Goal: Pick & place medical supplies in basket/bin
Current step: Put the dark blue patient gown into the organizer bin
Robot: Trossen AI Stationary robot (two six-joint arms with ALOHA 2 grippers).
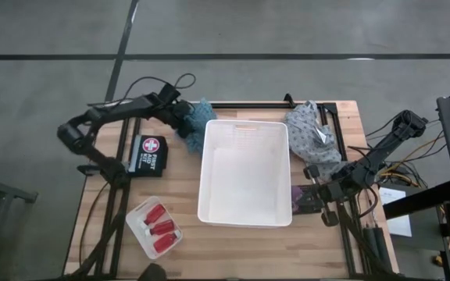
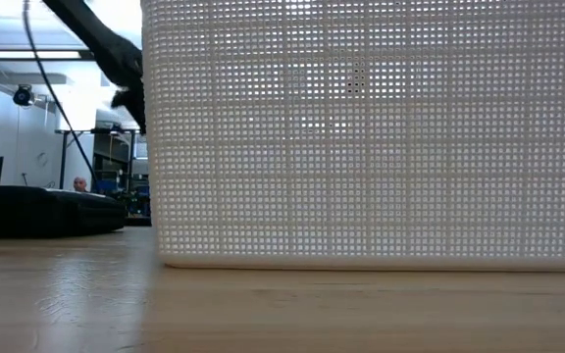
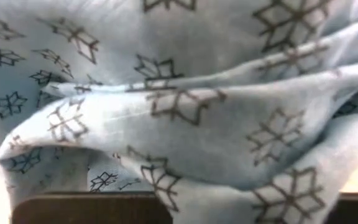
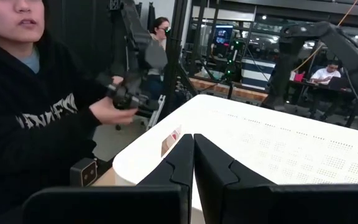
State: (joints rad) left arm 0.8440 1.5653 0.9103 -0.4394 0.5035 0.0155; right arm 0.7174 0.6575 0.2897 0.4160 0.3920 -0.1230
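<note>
My left gripper (image 1: 187, 121) is shut on the teal patterned cloth (image 1: 201, 115) beside the far left corner of the white basket (image 1: 244, 212). That cloth (image 3: 185, 112) fills the left wrist view. The grey patterned cloth (image 1: 312, 134) lies bunched on the table at the basket's far right. Red bottles with white caps (image 1: 159, 228) lie in a small shallow tray (image 1: 141, 234) near the front left. My right gripper (image 4: 193, 158) is shut on nothing and waits level by the basket's right wall, next to something purple (image 1: 297, 191). My left gripper holds a bunched part of the teal cloth (image 3: 166, 186), coming from the table's left and slanting down. Folds of the cloth cover the fingers, so one layer or several cannot be told. The rest bunches just past the gripper; I cannot tell whether it touches the table.
A black first-aid pouch (image 1: 148, 154) lies left of the basket. The basket's mesh wall (image 2: 361, 137) fills most of the low view. A person holding a controller (image 4: 126, 96) stands at the table's near side. Bare wood (image 1: 233, 250) shows along the near edge.
</note>
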